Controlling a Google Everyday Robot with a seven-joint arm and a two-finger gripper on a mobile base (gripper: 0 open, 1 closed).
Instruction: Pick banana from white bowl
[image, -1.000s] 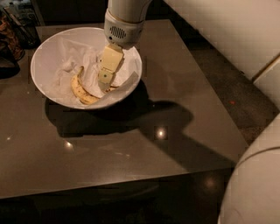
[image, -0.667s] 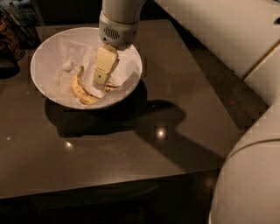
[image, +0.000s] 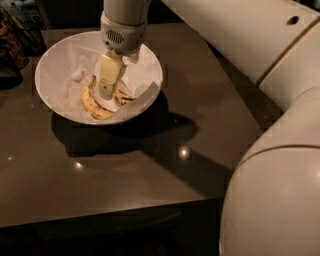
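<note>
Camera view: we see a dark brown, smooth, glossy tabletop (image: 150, 165) with small glints of light on it. A wide, round white bowl with sloping sides (image: 41, 70) sits toward the table's 10 o'clock corner and casts a heavy shadow toward 4 o'clock. Crumpled white paper (image: 146, 70) lines the bowl, and one stiff fold stands up over the rim at about 4 o'clock.

At the bottom of the bowl, around 6 o'clock from its centre, lies the long curved yellow banana (image: 90, 102). Its skin is matte and speckled with brown, and its thin stem points up toward 12 o'clock. Just beside it, at 3 o'clock, a second yellow piece streaked with dark brown (image: 124, 95) shows. We cannot tell whether this is a separate fruit.

The cream-coloured, blocky plastic gripper (image: 106, 92) reaches over the bowl from 12 o'clock, below a pale grey rounded wrist with a small slotted vent (image: 122, 32). Its tip is still well above the paper and the banana. We cannot tell whether the claw is spread or pressed together, but it does not yet have hold of the fruit.

Large, smooth white arm shells (image: 280, 60) fill the side from 1 to 5 o'clock.
</note>
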